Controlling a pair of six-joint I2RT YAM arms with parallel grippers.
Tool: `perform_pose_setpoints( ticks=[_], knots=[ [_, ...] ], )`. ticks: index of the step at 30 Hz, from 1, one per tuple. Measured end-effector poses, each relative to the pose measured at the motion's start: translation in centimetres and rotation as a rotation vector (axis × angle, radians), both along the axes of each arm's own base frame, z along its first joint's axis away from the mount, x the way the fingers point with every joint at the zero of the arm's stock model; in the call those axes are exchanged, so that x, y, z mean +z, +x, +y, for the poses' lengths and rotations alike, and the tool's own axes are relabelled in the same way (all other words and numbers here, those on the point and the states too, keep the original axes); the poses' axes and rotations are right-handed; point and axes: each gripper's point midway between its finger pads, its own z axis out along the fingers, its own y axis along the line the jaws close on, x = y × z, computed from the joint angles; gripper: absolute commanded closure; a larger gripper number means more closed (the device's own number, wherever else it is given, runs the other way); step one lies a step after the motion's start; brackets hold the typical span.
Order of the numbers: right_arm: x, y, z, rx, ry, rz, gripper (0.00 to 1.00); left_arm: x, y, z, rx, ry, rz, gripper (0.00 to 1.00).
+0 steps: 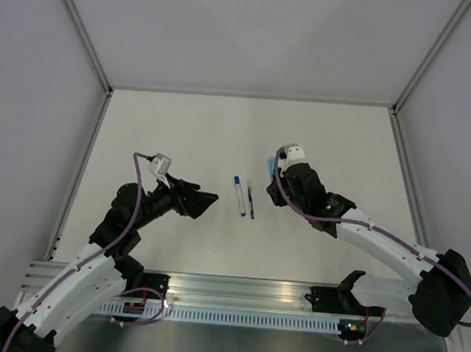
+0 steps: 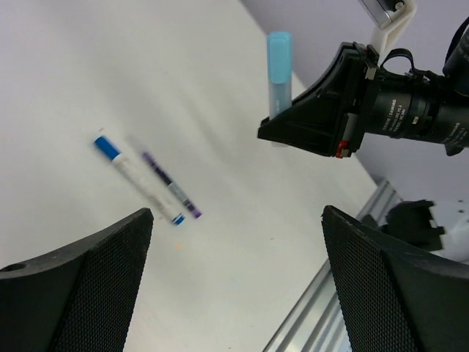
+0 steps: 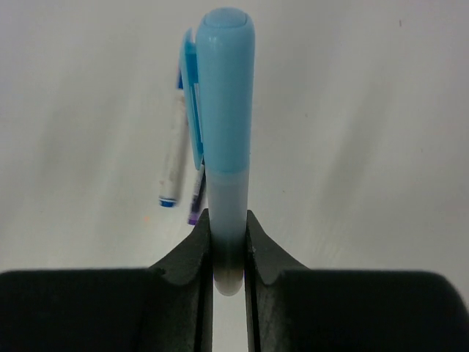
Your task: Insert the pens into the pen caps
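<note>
The dark pen [image 1: 250, 202] lies flat on the tabletop [image 1: 182, 131] between our two arms. Its long axis runs away from the bases toward the far edge, tilted only slightly. Just beside it on its left, nearly parallel, lies the white pen [image 1: 239, 197], which appears to carry the dark blue cap [image 1: 237, 179] on its far end. The two barrels do not touch.

The light blue capped pen is off the tabletop, pinched near its frosted lower end by our right claw [image 3: 229, 224]. The jaws are narrowed tight against it. Its rounded closed end juts out past the fingertips, so we judge that its frosted barrel sits down between the fingers.

The right claw hangs just to the right of the dark pen and a little farther out, which makes it the nearer of the two, but it is occupied. Our left claw [image 1: 212, 197] is spread as wide as it goes and holds nothing. It sits to the left of all three pens, with the white pen between it and the dark one.

We judge that the coming move is the right claw laying the light blue pen down on the tabletop.

By our count there are three pens, two caps and two claws.
</note>
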Motion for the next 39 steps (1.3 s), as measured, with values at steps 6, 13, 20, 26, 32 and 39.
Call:
perform_pose_setpoints(
  ticks=[6, 13, 20, 26, 32, 39],
  knots=[
    [-10.1, 0.5, -3.6, -0.043, -0.01, 0.343, 0.99, -6.1, 1.7, 1.1, 0.098, 0.135, 0.147, 0.01],
    [-14.8, -1.3, -1.7, 0.027, 0.04, 0.569, 0.89, -8.7, 2.1, 2.0, 0.143, 0.222, 0.209, 0.01],
    [-15.4, -0.4, 0.9, 0.056, 0.141, 0.642, 0.69, -9.2, 2.5, 3.1, 0.201, 0.255, 0.211, 0.01],
    [-15.0, -0.2, 1.2, 0.042, 0.164, 0.645, 0.59, -9.2, 2.6, 3.6, 0.225, 0.263, 0.208, 0.01],
    [-13.4, -0.5, 0.6, 0.008, 0.166, 0.635, 0.41, -9.2, 2.7, 3.6, 0.226, 0.264, 0.207, 0.01],
    [-6.5, -0.5, -0.2, 0.009, 0.239, 0.466, 0.02, -9.1, 2.6, 3.4, 0.216, 0.26, 0.203, 0.0]
  ],
)
